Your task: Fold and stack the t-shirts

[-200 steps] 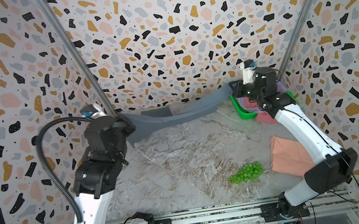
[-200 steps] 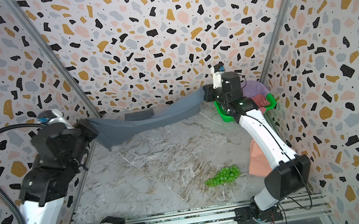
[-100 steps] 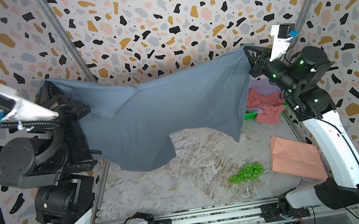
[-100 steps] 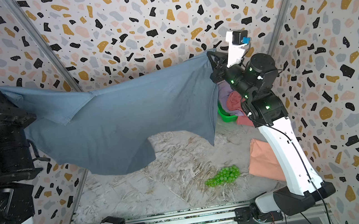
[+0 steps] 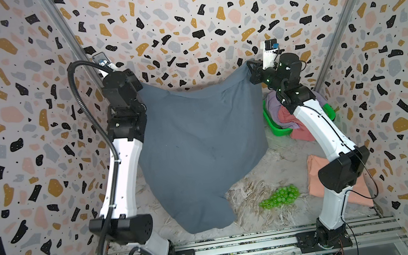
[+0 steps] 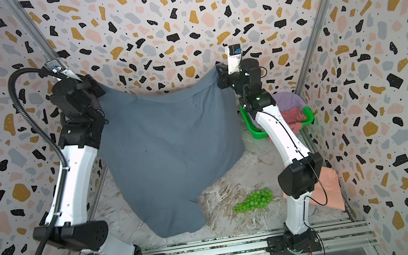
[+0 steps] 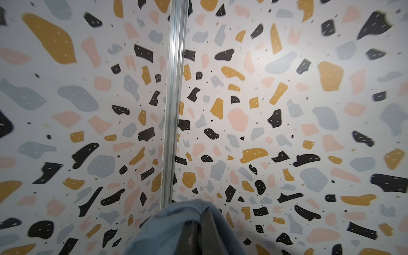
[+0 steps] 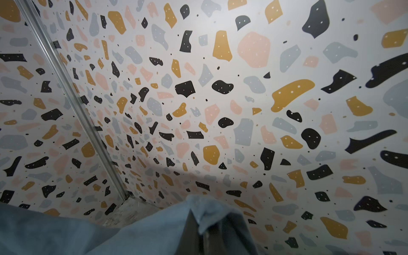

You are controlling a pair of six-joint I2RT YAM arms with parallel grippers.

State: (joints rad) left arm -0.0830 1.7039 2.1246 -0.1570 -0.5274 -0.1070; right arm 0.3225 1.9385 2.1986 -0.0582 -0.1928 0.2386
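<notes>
Slate grey t-shirt (image 5: 200,147), a taut low band a sec ago, now hangs spread over table (image 5: 258,177), top corners pinched by L end effector (image 7: 199,220) & R end effector (image 5: 251,70), prob. ready to lay flat.

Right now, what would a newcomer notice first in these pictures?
The slate grey t-shirt hangs spread in the middle, its upper corners held by the left gripper and right gripper. A green basket of shirts stands back right; green grapes lie nearer the front.
</notes>
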